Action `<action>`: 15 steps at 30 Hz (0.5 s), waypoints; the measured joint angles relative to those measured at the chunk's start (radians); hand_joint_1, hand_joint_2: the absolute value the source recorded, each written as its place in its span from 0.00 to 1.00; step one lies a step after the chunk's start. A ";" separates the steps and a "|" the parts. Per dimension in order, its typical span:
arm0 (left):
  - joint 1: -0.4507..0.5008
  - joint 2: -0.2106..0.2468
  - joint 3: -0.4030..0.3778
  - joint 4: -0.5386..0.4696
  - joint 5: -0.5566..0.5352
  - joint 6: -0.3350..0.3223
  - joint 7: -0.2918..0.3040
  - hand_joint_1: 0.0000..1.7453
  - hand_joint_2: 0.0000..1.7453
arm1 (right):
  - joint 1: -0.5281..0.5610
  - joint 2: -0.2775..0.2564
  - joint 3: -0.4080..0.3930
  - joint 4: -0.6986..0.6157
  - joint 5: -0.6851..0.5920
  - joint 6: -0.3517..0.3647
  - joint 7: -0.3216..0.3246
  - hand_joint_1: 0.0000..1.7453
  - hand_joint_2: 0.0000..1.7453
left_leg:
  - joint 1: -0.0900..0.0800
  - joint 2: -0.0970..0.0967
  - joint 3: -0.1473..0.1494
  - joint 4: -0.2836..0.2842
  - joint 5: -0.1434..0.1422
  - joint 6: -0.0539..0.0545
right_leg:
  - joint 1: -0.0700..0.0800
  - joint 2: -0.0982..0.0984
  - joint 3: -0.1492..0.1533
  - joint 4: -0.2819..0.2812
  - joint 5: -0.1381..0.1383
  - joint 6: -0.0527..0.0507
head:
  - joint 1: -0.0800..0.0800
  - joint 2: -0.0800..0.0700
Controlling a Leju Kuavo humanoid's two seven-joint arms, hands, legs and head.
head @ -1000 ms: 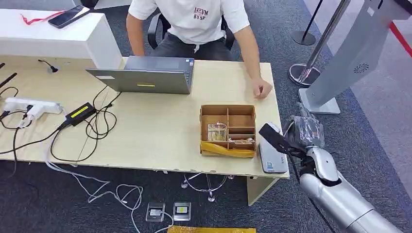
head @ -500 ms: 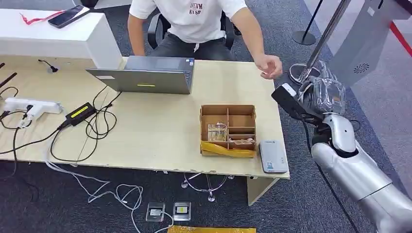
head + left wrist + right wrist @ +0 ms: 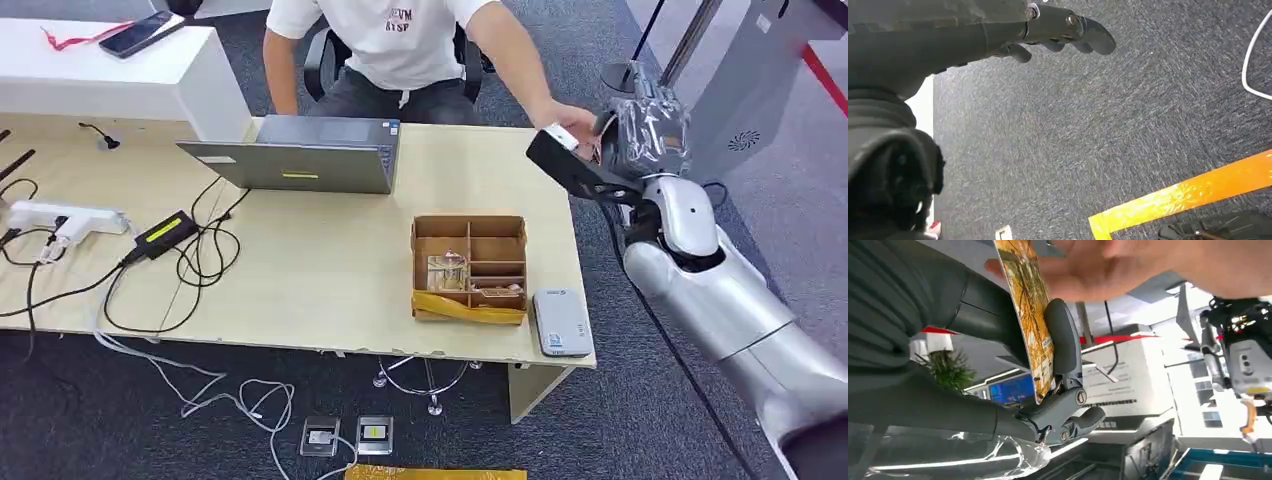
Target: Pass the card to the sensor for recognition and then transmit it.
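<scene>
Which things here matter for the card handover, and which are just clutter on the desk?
In play:
card, pinched in the right hand
person's hand reaching for it
grey sensor at the desk edge

Lying about:
laptop
cardboard organiser
power strip
phone

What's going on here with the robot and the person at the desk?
The robot's right hand is raised beside the far corner of the desk, pinching a card with a yellow patterned face. The seated person's hand is reaching out and touching that card, as if to take it. A small grey card reader lies on the near corner of the desk, next to a cardboard box. The robot's left hand hangs over the carpet, holding nothing.
</scene>
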 joint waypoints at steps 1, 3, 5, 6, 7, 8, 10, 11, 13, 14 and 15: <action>0.000 0.000 0.000 0.000 -0.004 0.000 0.002 0.00 0.00 | -0.009 0.022 0.007 0.030 0.000 -0.007 -0.007 1.00 1.00 | 0.000 0.000 0.000 0.000 0.000 0.000 | 0.000 0.000 0.000 0.000 0.000 0.000 | -0.001 0.000; -0.002 0.000 0.000 0.000 -0.012 -0.003 0.008 0.00 0.00 | -0.015 0.061 0.017 0.082 -0.010 -0.020 -0.014 1.00 1.00 | 0.000 -0.001 0.000 0.000 0.000 0.000 | 0.000 0.000 0.000 0.000 0.000 0.000 | 0.000 0.000; -0.003 0.000 0.000 0.000 -0.020 -0.009 0.013 0.00 0.00 | -0.018 0.093 0.029 0.129 -0.012 -0.027 -0.014 1.00 1.00 | 0.000 -0.002 0.000 0.000 0.000 0.000 | 0.000 -0.001 0.000 0.000 0.000 0.000 | -0.001 0.000; -0.004 0.000 0.000 0.000 -0.022 -0.011 0.015 0.00 0.00 | -0.021 0.103 0.034 0.146 -0.012 -0.027 -0.014 1.00 1.00 | 0.000 -0.002 0.000 0.000 0.000 0.000 | 0.000 -0.001 0.000 0.000 0.000 0.000 | 0.000 0.000; -0.004 0.000 -0.001 0.000 -0.027 -0.015 0.017 0.00 0.00 | -0.024 0.111 0.038 0.163 -0.012 -0.028 -0.014 1.00 1.00 | 0.000 -0.002 0.000 0.000 0.000 0.000 | 0.000 -0.001 0.000 0.000 0.000 0.000 | -0.001 0.000; -0.004 0.000 -0.002 0.000 -0.029 -0.019 0.017 0.00 0.00 | -0.027 0.122 0.043 0.185 -0.012 -0.027 -0.013 1.00 1.00 | 0.000 -0.002 0.000 0.000 0.000 0.000 | 0.000 -0.001 0.000 -0.001 0.000 0.000 | -0.001 0.000; -0.006 0.000 -0.002 0.000 -0.032 -0.023 0.018 0.00 0.00 | -0.028 0.131 0.050 0.212 -0.012 -0.027 -0.010 1.00 1.00 | 0.000 -0.002 0.000 0.000 0.000 0.000 | 0.000 -0.001 0.000 -0.001 0.000 0.000 | 0.000 0.000; -0.006 0.000 -0.002 0.000 -0.035 -0.025 0.019 0.00 0.00 | -0.028 0.135 0.055 0.229 -0.012 -0.026 -0.010 1.00 1.00 | 0.000 -0.002 0.000 0.000 0.000 0.000 | 0.000 -0.001 0.000 -0.001 0.000 0.000 | 0.000 0.000; -0.007 0.001 -0.003 0.000 -0.037 -0.028 0.019 0.00 0.00 | -0.029 0.144 0.059 0.255 -0.011 -0.026 -0.009 0.97 1.00 | -0.001 -0.002 0.000 0.000 0.000 0.000 | 0.000 -0.001 0.000 -0.001 0.000 0.000 | 0.000 0.000; -0.007 0.001 -0.003 0.000 -0.038 -0.030 0.020 0.00 0.00 | -0.030 0.148 0.061 0.267 -0.010 -0.026 -0.009 0.26 1.00 | -0.001 -0.002 0.000 0.000 0.000 0.000 | 0.000 -0.001 0.000 -0.001 0.000 0.000 | 0.000 0.000; -0.007 0.001 -0.003 0.000 -0.039 -0.032 0.020 0.00 0.00 | -0.030 0.150 0.064 0.276 -0.009 -0.026 -0.009 0.00 1.00 | -0.001 -0.002 0.000 0.000 0.000 0.000 | 0.000 -0.001 0.000 -0.001 0.000 0.000 | 0.000 0.000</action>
